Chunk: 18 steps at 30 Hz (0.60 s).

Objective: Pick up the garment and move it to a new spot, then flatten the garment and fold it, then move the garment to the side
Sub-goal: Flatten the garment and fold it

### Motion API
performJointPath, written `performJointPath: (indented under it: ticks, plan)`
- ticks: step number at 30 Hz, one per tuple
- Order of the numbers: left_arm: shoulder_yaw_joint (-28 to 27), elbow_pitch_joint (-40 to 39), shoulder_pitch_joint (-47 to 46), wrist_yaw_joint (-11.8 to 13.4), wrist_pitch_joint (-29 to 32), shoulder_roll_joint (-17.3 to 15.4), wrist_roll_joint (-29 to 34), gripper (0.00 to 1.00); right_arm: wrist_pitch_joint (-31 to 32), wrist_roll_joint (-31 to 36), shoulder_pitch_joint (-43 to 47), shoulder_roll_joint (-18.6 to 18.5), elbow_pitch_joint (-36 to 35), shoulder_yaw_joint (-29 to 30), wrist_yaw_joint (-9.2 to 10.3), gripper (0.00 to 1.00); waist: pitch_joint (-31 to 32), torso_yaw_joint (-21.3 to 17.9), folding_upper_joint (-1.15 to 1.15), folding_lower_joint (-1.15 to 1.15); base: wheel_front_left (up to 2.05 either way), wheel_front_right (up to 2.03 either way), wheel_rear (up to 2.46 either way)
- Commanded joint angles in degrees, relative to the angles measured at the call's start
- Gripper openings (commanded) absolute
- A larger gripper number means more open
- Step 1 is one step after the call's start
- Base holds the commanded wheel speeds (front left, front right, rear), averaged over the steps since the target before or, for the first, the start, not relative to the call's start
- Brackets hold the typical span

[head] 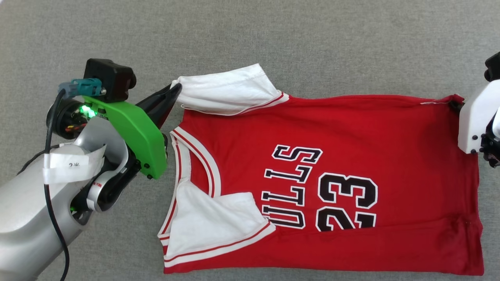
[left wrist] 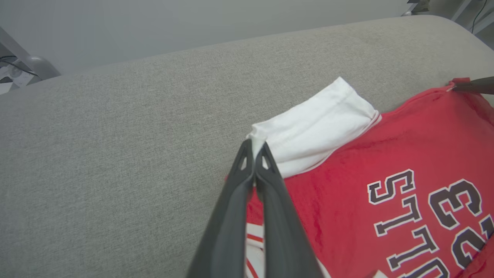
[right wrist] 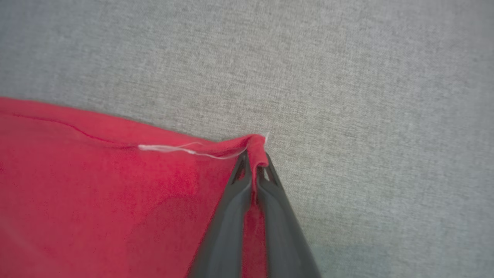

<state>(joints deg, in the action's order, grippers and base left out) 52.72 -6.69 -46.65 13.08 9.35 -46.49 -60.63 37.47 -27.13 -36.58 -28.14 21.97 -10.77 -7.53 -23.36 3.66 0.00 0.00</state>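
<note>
Now lying across grey fabric surface [head: 273, 35], red garment [head: 351, 128], being clamped at far white sleeve [head: 226, 91] between left gripper [left wrist: 254, 144] fingers, at far hem corner [right wrist: 256, 144] between right gripper [right wrist: 254, 164] fingers.

Your jersey [head: 351, 128] is thin red cloth with a faint sheen; its sleeves [head: 226, 91] are a duller white knit. A fine white thread [right wrist: 185, 150] frays from the hem. The grey surface [head: 273, 35] is coarse woven fabric, matt. The left hand [left wrist: 254, 143] and right hand [right wrist: 254, 161] have smooth, matt, dark plastic fingers. You'll see a glossy green plastic cover [head: 133, 128] and a satin silver forearm [head: 23, 218].
</note>
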Motion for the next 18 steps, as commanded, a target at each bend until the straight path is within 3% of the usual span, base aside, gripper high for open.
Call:
performJointPath:
  ticks: [1, 8, 18]
  plan:
    - [-0.42, 0.53, 1.52, 0.46, -0.81, 0.09, -0.74, 0.0, -1.45, -0.45, 0.29, 0.09, 0.09, 0.2, 0.04, 0.0, 2.28, -0.77, 0.0, 0.0, 0.0, 0.0, 0.0]
    - [-1.01, 1.67, 7.95, 2.01, -4.58, -0.33, -3.46, 0.0, -9.65, -4.65, 6.48, 0.63, -2.92, 2.2, 0.04, 0.0, 9.86, -1.82, 0.0, 0.0, 0.0, 0.0, 0.0]
    - [0.41, -0.82, 17.22, 4.38, -6.95, -1.5, -6.38, 0.0, -12.33, -10.02, 19.12, 0.0, -7.0, 4.68, 0.04, 0.0, 15.56, -0.97, 0.0, 0.0, 0.0, 0.0, 0.0]
